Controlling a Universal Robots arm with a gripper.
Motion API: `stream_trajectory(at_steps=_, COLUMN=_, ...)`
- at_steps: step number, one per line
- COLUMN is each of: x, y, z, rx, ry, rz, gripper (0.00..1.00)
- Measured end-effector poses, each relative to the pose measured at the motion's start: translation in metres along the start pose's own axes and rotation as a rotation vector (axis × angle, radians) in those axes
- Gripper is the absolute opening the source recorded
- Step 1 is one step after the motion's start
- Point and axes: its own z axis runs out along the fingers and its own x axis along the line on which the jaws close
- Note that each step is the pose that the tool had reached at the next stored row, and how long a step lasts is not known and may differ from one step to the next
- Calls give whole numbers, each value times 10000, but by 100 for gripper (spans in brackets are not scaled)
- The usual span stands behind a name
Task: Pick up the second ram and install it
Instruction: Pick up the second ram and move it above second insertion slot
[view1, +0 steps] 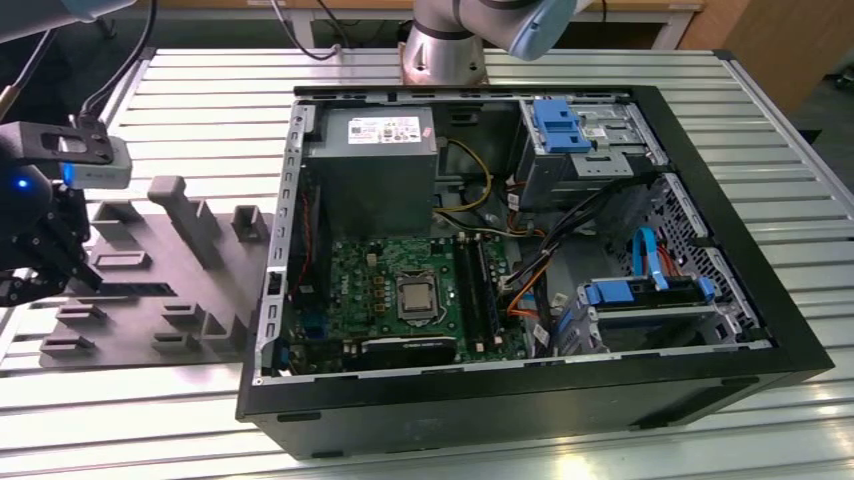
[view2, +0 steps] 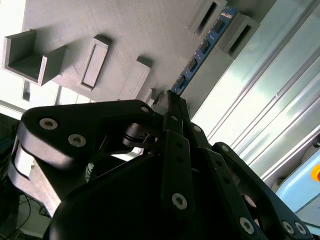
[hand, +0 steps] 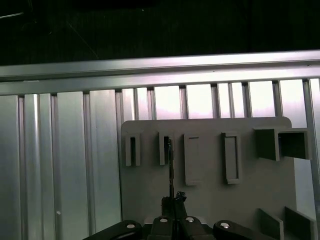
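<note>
**Ribbed metal counter (view1: 200, 90): end effector (view2: 171, 102) pinched on the second ram (view2: 202, 47) at the fixture**

Exterior view: on the slatted counter I see the open computer case (view1: 534, 410) lying on its side. It holds a green motherboard (view1: 387, 290) with a square silver chip, a grey power supply (view1: 374, 170) and blue-tabbed drive bays (view1: 627, 295). Just beside the case, on the exterior view's left, sits the grey fixture (view1: 147, 300) with its posts and slots. My arm's wrist (view1: 40, 210) hangs over the outer end of that fixture, well apart from the case, while another arm's base (view1: 447, 50) stands beyond the case.

Second wrist view: the black fingers (view2: 175, 150) converge to a narrow pinch on the near end of the second ram. The stick, bluish with a row of dark chips, runs away from the fingertips and passes between two slotted grey posts (view2: 240, 32) of the fixture.

First wrist view: I see the stick (hand: 171, 165) edge-on as a thin dark line. It runs from the closed fingertips to one narrow slot (hand: 164, 148) of the fixture. The neighbouring slots hold nothing.
</note>
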Motion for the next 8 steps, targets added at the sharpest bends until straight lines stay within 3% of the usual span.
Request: stream_trajectory(at_steps=8, x=-1, y=2, z=-37, rx=0, ry=0, rz=0, gripper=12)
